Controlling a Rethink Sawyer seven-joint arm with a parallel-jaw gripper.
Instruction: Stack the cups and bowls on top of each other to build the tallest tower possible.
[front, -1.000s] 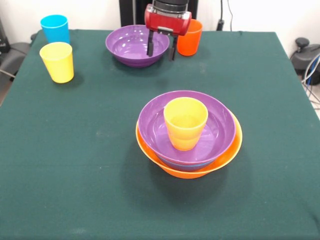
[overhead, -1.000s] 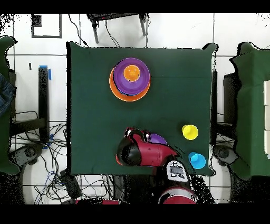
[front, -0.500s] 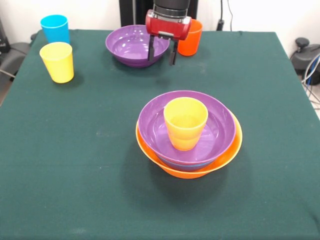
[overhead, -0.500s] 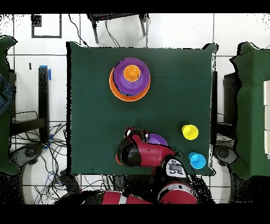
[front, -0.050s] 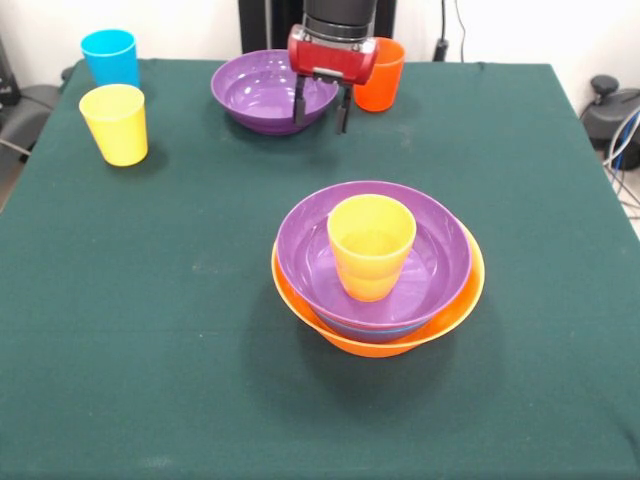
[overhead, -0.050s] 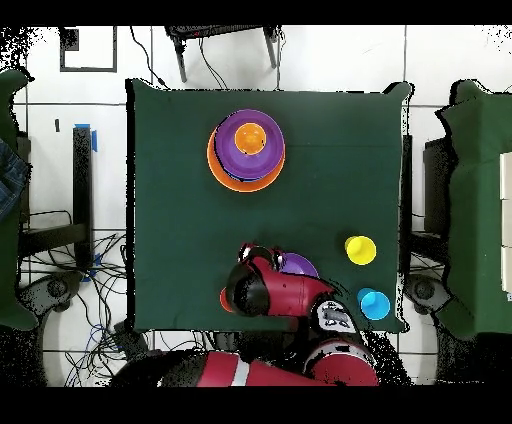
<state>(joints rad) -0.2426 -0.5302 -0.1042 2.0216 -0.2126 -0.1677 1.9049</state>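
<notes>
Purple bowl (front, -0.050s: 268, 90) sits at the green tabletop's (front, -0.050s: 150, 300) far edge, with the end effector (front, -0.050s: 320, 108) spread apart astride its rim; the tower (front, -0.050s: 378, 268) stands mid-table.

arm (front, -0.050s: 340, 15): cut off by top edge in front view, only wrist shows
red-orange cup (front, -0.050s: 380, 75): left part hidden behind gripper (front, -0.050s: 320, 108)
far purple bowl (overhead, -0.050s: 300, 266): overhead, mostly covered by arm
tower (front, -0.050s: 378, 268): bowl under top purple one shows only a blue sliver
</notes>
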